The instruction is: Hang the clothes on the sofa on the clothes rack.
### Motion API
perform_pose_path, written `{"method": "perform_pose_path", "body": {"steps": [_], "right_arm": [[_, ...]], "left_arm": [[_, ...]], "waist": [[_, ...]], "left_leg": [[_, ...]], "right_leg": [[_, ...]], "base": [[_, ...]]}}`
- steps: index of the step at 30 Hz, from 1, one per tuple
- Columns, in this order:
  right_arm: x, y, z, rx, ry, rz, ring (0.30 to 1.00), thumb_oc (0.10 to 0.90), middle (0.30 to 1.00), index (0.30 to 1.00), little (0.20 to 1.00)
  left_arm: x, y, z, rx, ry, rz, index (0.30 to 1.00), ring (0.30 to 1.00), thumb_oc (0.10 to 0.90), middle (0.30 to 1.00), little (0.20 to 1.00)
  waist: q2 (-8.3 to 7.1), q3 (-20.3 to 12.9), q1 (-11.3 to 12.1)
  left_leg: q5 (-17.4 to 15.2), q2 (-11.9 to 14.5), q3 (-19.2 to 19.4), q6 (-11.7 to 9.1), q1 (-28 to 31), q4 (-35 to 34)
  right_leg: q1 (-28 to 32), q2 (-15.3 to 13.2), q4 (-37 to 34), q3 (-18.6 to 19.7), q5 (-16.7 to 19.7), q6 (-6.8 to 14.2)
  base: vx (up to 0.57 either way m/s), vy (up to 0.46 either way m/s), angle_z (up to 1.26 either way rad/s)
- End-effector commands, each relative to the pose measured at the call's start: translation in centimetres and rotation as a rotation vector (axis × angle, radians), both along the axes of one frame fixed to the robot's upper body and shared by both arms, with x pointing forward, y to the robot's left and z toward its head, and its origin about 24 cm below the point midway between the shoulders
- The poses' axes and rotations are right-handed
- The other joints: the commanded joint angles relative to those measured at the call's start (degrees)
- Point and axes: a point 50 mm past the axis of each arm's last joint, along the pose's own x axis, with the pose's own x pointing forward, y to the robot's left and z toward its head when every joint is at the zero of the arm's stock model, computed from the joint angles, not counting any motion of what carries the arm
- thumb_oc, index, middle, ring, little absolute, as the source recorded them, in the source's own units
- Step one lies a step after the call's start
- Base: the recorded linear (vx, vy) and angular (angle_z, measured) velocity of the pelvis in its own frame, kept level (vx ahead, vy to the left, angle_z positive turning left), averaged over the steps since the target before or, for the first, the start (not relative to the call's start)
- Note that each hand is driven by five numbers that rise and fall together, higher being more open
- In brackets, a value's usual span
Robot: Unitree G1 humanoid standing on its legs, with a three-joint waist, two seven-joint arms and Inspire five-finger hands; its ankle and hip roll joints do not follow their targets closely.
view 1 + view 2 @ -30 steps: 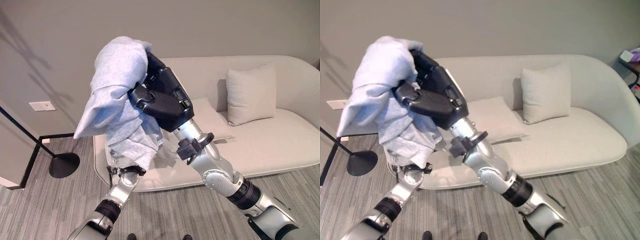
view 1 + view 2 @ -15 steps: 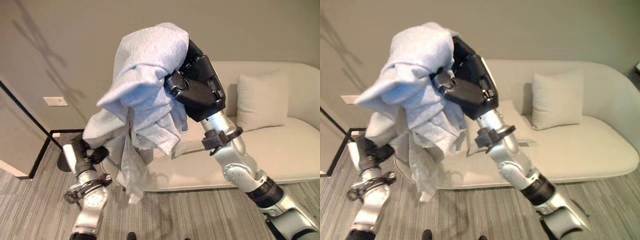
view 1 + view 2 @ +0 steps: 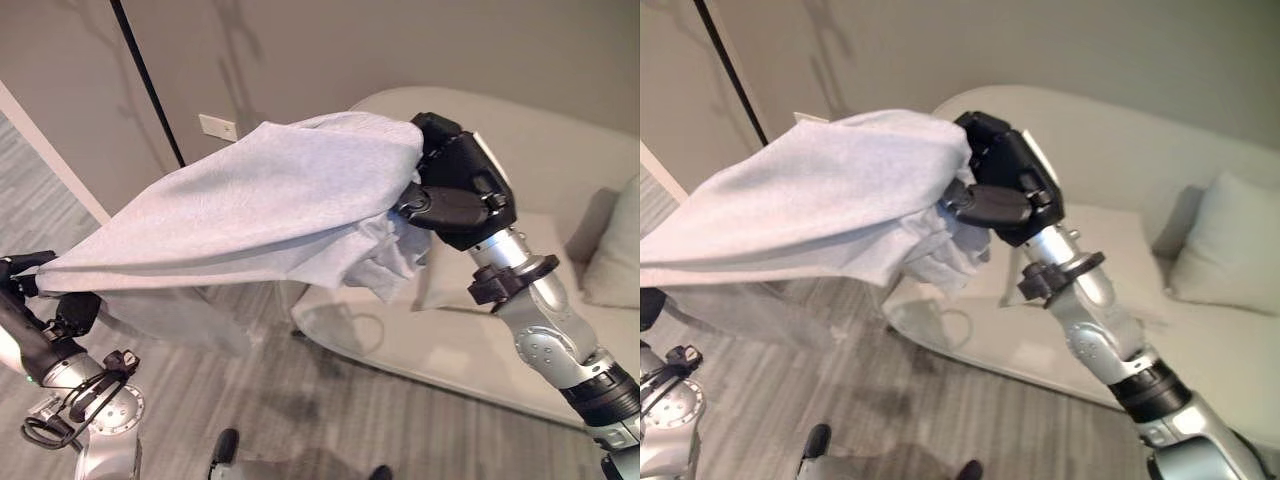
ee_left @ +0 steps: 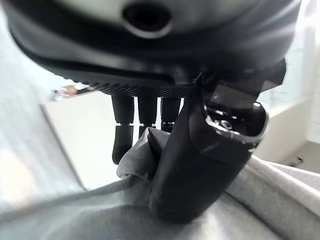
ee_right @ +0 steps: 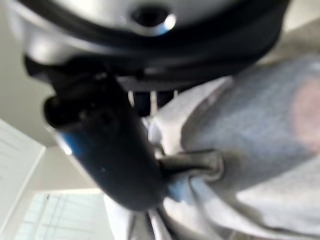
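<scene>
I see the grey garment [image 3: 260, 205] stretched between both hands above the sofa [image 3: 560, 150]: right hand [image 3: 455, 190] and left hand [image 4: 200, 150] each clamp a bunched end.

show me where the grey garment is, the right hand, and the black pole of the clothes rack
grey garment [image 3: 260, 195], left eye view, middle of the stretched cloth.
right hand [image 3: 462, 195], left eye view, dark back of the hand gripping the cloth.
black pole [image 3: 148, 80], left eye view, the shaft against the wall.
</scene>
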Motion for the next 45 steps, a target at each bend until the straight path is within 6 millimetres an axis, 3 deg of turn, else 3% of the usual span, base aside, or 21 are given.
{"method": "perform_pose_path", "body": {"steps": [1, 2, 4, 8, 9, 11, 14, 15, 18, 19, 21, 24, 27, 28, 30, 31, 34, 36, 39, 41, 45], "right_arm": [[-1.4, 0.0, 4.1, 0.067, -0.231, 0.012, 0.3, 0.4, 0.3, 0.3, 0.3], [-2.2, -1.5, 2.8, 0.072, -0.197, -0.072, 0.3, 0.4, 0.3, 0.3, 0.3], [-2.7, -2.1, 2.3, 0.08, -0.194, -0.123, 0.3, 0.4, 0.3, 0.3, 0.3], [-2.8, -1.7, 0.5, 0.094, -0.162, -0.191, 0.3, 0.4, 0.3, 0.3, 0.3], [-3.1, -2.0, -0.4, 0.087, -0.139, -0.23, 0.3, 0.4, 0.3, 0.3, 0.3], [-3.1, -2.0, -0.6, 0.072, -0.136, -0.238, 0.3, 0.4, 0.3, 0.3, 0.3], [-3.6, -2.8, -0.1, -0.054, -0.169, -0.3, 0.3, 0.4, 0.3, 0.3, 0.3], [-3.7, -3.2, -0.1, -0.11, -0.173, -0.325, 0.3, 0.4, 0.3, 0.3, 0.3], [-3.8, -3.3, -0.2, -0.166, -0.192, -0.366, 0.3, 0.4, 0.3, 0.3, 0.3], [-4.5, -4.1, -0.2, -0.237, -0.236, -0.476, 0.3, 0.4, 0.3, 0.3, 0.3], [-5.3, -5.0, -0.1, -0.26, -0.264, -0.569, 0.3, 0.4, 0.3, 0.3, 0.3], [-5.2, -4.6, -0.1, -0.312, -0.299, -0.623, 0.3, 0.4, 0.3, 0.3, 0.3], [-5.0, -4.2, -0.1, -0.378, -0.323, -0.644, 0.3, 0.4, 0.3, 0.3, 0.3], [-4.5, -3.8, -0.2, -0.451, -0.348, -0.674, 0.3, 0.4, 0.3, 0.3, 0.3], [-4.4, -3.5, -0.1, -0.485, -0.369, -0.689, 0.3, 0.4, 0.3, 0.3, 0.3], [-4.1, -3.4, -0.1, -0.531, -0.389, -0.714, 0.3, 0.4, 0.3, 0.3, 0.3], [-3.8, -3.2, -0.1, -0.54, -0.401, -0.732, 0.3, 0.4, 0.3, 0.3, 0.3], [-3.6, -2.3, 0.3, -0.531, -0.445, -0.745, 0.3, 0.4, 0.3, 0.3, 0.3], [-3.3, -1.8, 0.5, -0.516, -0.47, -0.763, 0.3, 0.4, 0.3, 0.3, 0.3], [-3.1, -1.3, 0.9, -0.497, -0.51, -0.78, 0.3, 0.4, 0.3, 0.3, 0.3], [-2.9, -1.2, 1.0, -0.485, -0.516, -0.808, 0.3, 0.4, 0.3, 0.3, 0.3]], "left_arm": [[-0.4, 0.5, 7.3, 0.264, -0.281, -0.007, 0.3, 0.3, 0.4, 0.3, 0.3], [-0.1, 0.2, 7.7, 0.303, -0.259, -0.033, 0.3, 0.3, 0.4, 0.3, 0.3], [0.1, 0.1, 7.8, 0.312, -0.247, -0.047, 0.3, 0.3, 0.4, 0.3, 0.3], [0.6, -0.2, 9.1, 0.367, -0.24, -0.104, 0.3, 0.3, 0.4, 0.3, 0.3], [0.6, 0.0, 9.4, 0.386, -0.232, -0.099, 0.3, 0.3, 0.4, 0.3, 0.3], [0.6, -0.1, 9.5, 0.393, -0.23, -0.106, 0.3, 0.3, 0.4, 0.3, 0.3], [0.7, -0.1, 9.4, 0.394, -0.202, -0.115, 0.3, 0.3, 0.4, 0.3, 0.3], [0.6, 0.0, 9.6, 0.396, -0.206, -0.101, 0.3, 0.3, 0.4, 0.3, 0.3], [0.6, 0.1, 9.9, 0.386, -0.218, -0.092, 0.3, 0.3, 0.4, 0.3, 0.3], [1.2, -0.3, 10.0, 0.39, -0.22, -0.097, 0.3, 0.3, 0.4, 0.3, 0.3], [1.3, -0.3, 9.1, 0.377, -0.184, -0.089, 0.3, 0.3, 0.4, 0.3, 0.3], [0.6, 0.0, 8.5, 0.367, -0.158, -0.073, 0.3, 0.3, 0.4, 0.3, 0.3], [-0.1, 0.4, 7.8, 0.348, -0.148, -0.049, 0.3, 0.3, 0.4, 0.3, 0.3], [-0.5, 0.8, 7.5, 0.332, -0.148, -0.025, 0.3, 0.3, 0.4, 0.3, 0.3], [-0.5, 0.9, 7.7, 0.335, -0.158, -0.013, 0.3, 0.3, 0.4, 0.3, 0.3], [-0.5, 0.9, 8.3, 0.364, -0.18, 0.002, 0.3, 0.3, 0.4, 0.3, 0.3], [-0.6, 1.0, 8.8, 0.391, -0.187, 0.013, 0.3, 0.3, 0.4, 0.3, 0.3], [-0.4, 1.1, 9.8, 0.414, -0.222, 0.033, 0.3, 0.3, 0.4, 0.3, 0.3], [-0.3, 1.1, 10.2, 0.421, -0.245, 0.036, 0.3, 0.3, 0.4, 0.3, 0.3], [-0.1, 0.7, 10.6, 0.439, -0.265, 0.029, 0.3, 0.3, 0.4, 0.3, 0.3], [0.1, 0.4, 10.5, 0.449, -0.259, 0.008, 0.3, 0.3, 0.4, 0.3, 0.3]], "waist": [[-2.94, -7.3, -0.4], [-3.13, -7.6, -1.9], [-4.39, -7.6, -1.7], [-6.59, -6.1, -2.4], [-6.34, -5.8, -3.6], [-6.45, -5.8, -3.3], [-6.09, -6.1, -4.7], [-6.89, -5.9, -5.4], [-8.22, -5.0, -7.0], [-9.83, -4.6, -8.5], [-10.98, -6.6, -9.1], [-10.49, -9.0, -8.8], [-10.35, -9.9, -8.1], [-10.6, -9.0, -6.6], [-10.63, -8.5, -6.4], [-11.21, -7.7, -6.1], [-11.56, -7.3, -5.0], [-11.97, -6.4, -4.5], [-12.02, -5.6, -3.9], [-11.03, -5.6, -3.0], [-8.93, -6.2, -3.2]], "left_leg": [[3.3, 0.8, -3.6, 0.3, -0.1, 1.2], [-6.1, -1.8, -2.0, 3.0, -0.7, 3.9], [-9.0, -4.7, -1.9, 4.7, -1.5, 6.5], [-13.2, -13.8, 2.0, 10.1, -2.0, 10.2], [-12.4, -16.7, 2.5, 12.5, -1.6, 9.5], [-12.1, -17.5, 2.9, 13.2, -0.8, 8.5], [-10.6, -20.1, 3.4, 14.9, 0.5, 6.4], [-10.2, -21.8, 3.9, 15.6, 1.0, 6.1], [-10.4, -22.8, 3.8, 15.5, 3.1, 5.6], [-11.7, -25.0, 2.1, 15.9, 4.7, 5.6], [-14.3, -25.8, 0.2, 15.7, 6.2, 6.7], [-17.8, -25.5, 1.3, 15.2, 6.9, 10.3], [-20.5, -24.1, 4.9, 13.0, 4.8, 21.5], [-16.3, -21.9, 7.1, 11.1, -0.2, 30.7], [-15.6, -19.9, 8.7, 10.7, -2.4, 33.5], [-15.1, -15.0, 12.1, 11.8, -4.2, 31.9], [-14.9, -12.1, 13.4, 12.3, -3.5, 25.5], [-4.8, -7.3, 8.8, 10.1, -4.9, 13.2], [-0.3, -4.1, 6.4, 9.0, -4.5, 7.3], [2.4, -0.5, 1.6, 6.7, -3.1, 3.0], [1.0, 0.4, -3.1, 5.2, -1.7, 3.3]], "right_leg": [[2.1, -8.6, 2.8, 0.0, -6.0, 5.3], [1.6, -13.8, 6.5, 0.2, -4.1, 6.4], [0.9, -17.1, 8.6, 0.8, -2.0, 7.1], [-0.4, -26.5, 13.2, 0.0, 12.1, 7.6], [-1.5, -23.5, 17.5, 0.9, 7.0, 6.0], [-3.2, -20.9, 19.8, 2.9, 4.1, 5.3], [-6.2, -9.0, 23.0, 3.4, -6.8, 1.6], [-8.4, -2.9, 22.6, 1.6, -9.0, 0.3], [-13.6, 3.2, 19.7, 2.4, -7.4, -0.5], [-14.4, 4.5, 12.8, 3.9, -4.1, 0.0], [-10.0, 5.9, 6.9, 4.5, -3.5, -1.2], [-5.4, 7.3, 2.3, 4.1, -4.0, -2.0], [0.2, 8.6, -1.9, 5.7, -5.5, -3.0], [3.3, 9.2, -3.4, 7.3, -7.0, -4.0], [3.5, 9.6, -3.6, 7.6, -7.3, -4.5], [3.9, 9.2, -3.5, 7.3, -7.8, -4.4], [4.1, 8.9, -3.1, 8.4, -8.2, -3.8], [4.0, 9.2, -1.7, 9.9, -10.0, -3.6], [4.6, 9.7, -0.3, 10.7, -11.8, -3.9], [5.6, 9.6, 1.5, 12.4, -13.8, -2.9], [6.1, 7.8, 4.5, 14.6, -14.6, -1.5]], "base": [[-0.01, 0.72, 0.61], [0.02, 0.385, 0.52], [-0.01, 0.478, 0.4], [-0.07, 0.554, 0.32], [-0.07, 0.547, -0.04], [-0.03, 0.373, -0.09], [-0.01, 0.333, -0.14], [0.01, 0.246, -0.13], [0.08, 0.121, -0.26], [0.23, 0.059, 0.04], [0.28, -0.067, 0.83], [0.24, -0.049, 0.45], [0.14, -0.035, 0.02], [0.03, -0.035, -0.03], [-0.07, -0.002, -0.54], [-0.07, 0.061, -0.7], [0.02, 0.115, -0.05], [0.03, 0.219, -0.26], [0.08, 0.168, -0.16], [0.14, 0.328, -0.22], [0.1, 0.403, -0.29]]}}
